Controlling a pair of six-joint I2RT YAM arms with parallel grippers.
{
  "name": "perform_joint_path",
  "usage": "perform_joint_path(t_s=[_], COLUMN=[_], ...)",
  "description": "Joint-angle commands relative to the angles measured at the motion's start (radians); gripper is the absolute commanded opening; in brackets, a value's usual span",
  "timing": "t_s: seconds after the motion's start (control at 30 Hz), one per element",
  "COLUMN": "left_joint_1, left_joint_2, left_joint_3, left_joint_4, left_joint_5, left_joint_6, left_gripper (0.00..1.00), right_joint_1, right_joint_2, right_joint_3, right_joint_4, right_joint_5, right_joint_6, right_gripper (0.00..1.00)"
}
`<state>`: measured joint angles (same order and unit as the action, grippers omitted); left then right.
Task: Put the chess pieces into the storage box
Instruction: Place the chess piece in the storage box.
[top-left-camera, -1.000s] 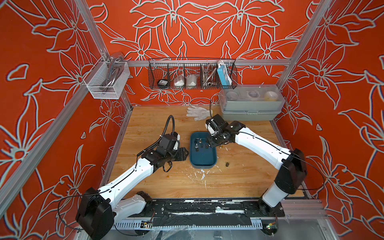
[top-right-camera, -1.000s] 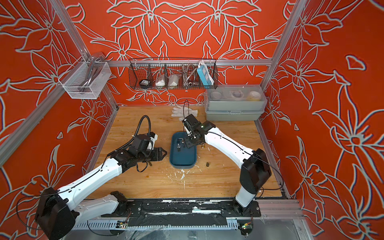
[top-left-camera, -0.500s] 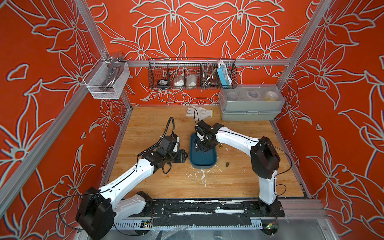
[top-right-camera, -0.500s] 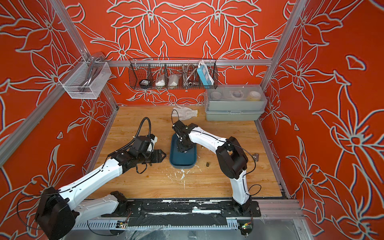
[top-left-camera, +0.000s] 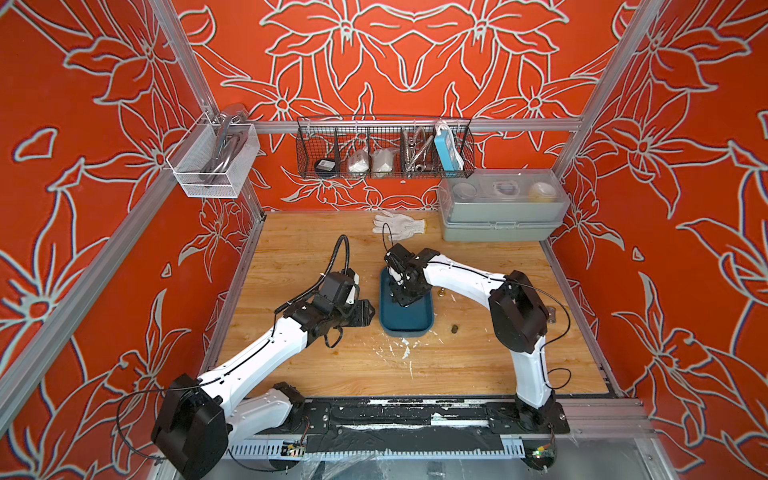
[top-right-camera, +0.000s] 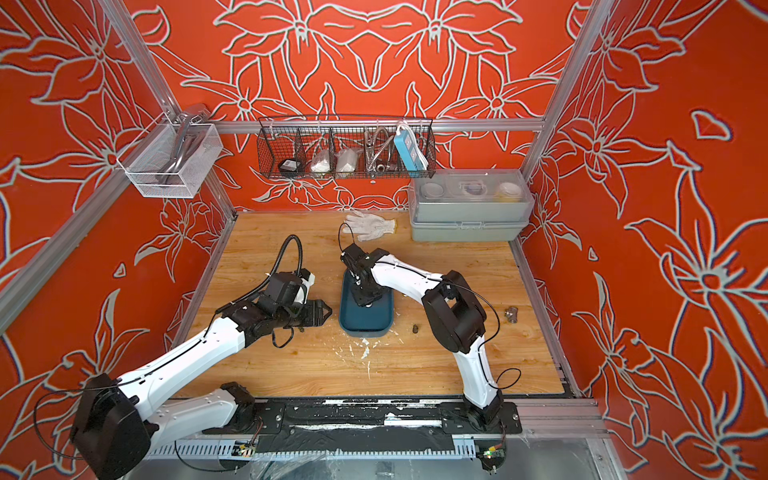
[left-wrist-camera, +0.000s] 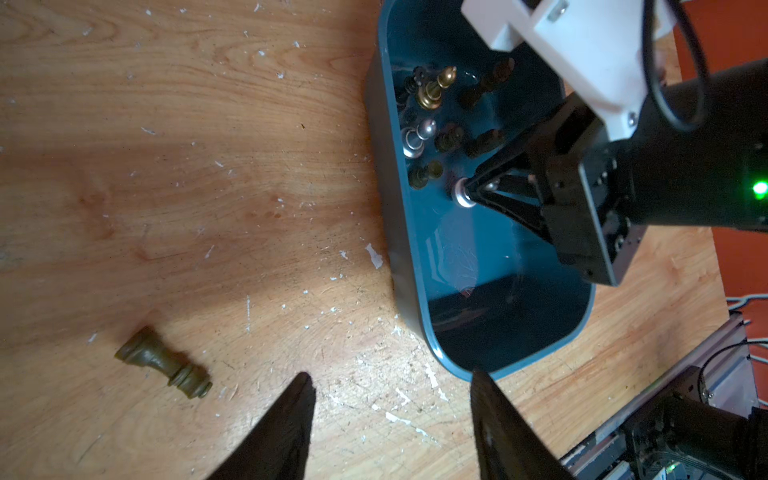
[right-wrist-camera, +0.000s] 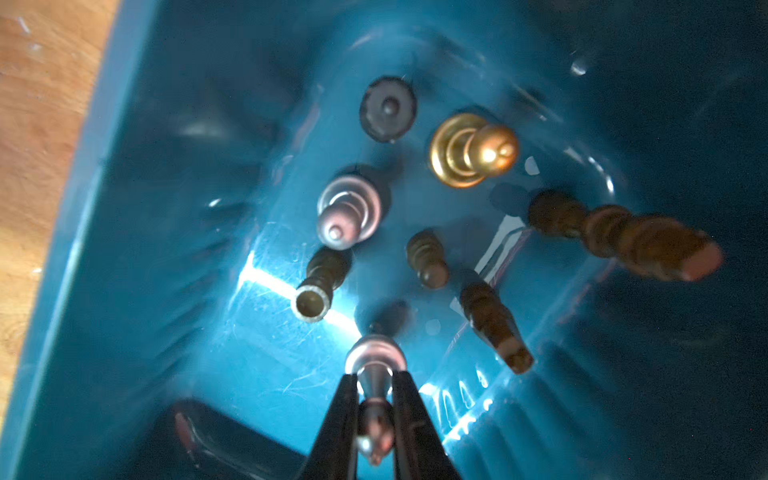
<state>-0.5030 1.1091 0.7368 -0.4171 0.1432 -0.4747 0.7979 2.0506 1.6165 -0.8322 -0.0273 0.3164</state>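
The teal storage box (top-left-camera: 407, 322) (top-right-camera: 365, 322) lies mid-table. My right gripper (right-wrist-camera: 375, 380) reaches down inside it, shut on a silver chess piece (right-wrist-camera: 375, 357) with its flared base toward the box floor; the left wrist view shows that piece (left-wrist-camera: 460, 194) too. Several chess pieces stand or lie in the box's far end, among them a gold one (right-wrist-camera: 473, 151), a silver one (right-wrist-camera: 349, 212) and dark brown ones (right-wrist-camera: 623, 237). My left gripper (left-wrist-camera: 390, 376) (top-left-camera: 365, 311) hangs open and holds nothing, just left of the box. A dark olive piece (left-wrist-camera: 164, 361) lies on the wood beside it.
Two more pieces sit on the table right of the box, a dark one (top-left-camera: 455, 329) and a gold one (top-left-camera: 440, 293). A grey lidded box (top-left-camera: 498, 208) and a white glove (top-left-camera: 399, 224) are at the back. A metal fitting (top-right-camera: 512, 314) lies far right. Wire baskets (top-left-camera: 384, 149) hang above.
My right arm has folded its elbow inward, and its gripper has come from the box's back right down into the box with the silver piece. The left arm has barely moved.
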Motion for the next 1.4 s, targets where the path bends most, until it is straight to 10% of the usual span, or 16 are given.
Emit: perform_joint_path(t_s=[0.0, 0.8, 1.1, 1.37], left_joint_1=[0.006, 0.006, -0.007, -0.228], left_joint_2=[-0.002, -0.011, -0.039, 0.022], left_joint_3=[-0.011, -0.011, 0.024, 0.092], left_joint_4=[0.003, 0.003, 0.022, 0.073], left_joint_5=[0.006, 0.012, 0.006, -0.051], left_joint_6=[0.008, 0.004, 0.019, 0.128], left_gripper=[0.6, 0.6, 0.6, 0.59], right_joint_1=[0.005, 0.006, 0.004, -0.131], right_joint_2=[0.022, 0.0, -0.279, -0.609], right_joint_3=[0.011, 0.003, -0.099, -0.415], right_joint_4=[-0.004, -0.003, -0.005, -0.025], right_joint_5=[0.018, 0.05, 0.039, 0.057], right_joint_6=[-0.002, 0.001, 0.012, 0.115], right_gripper=[0.16, 0.33, 0.4, 0.43])
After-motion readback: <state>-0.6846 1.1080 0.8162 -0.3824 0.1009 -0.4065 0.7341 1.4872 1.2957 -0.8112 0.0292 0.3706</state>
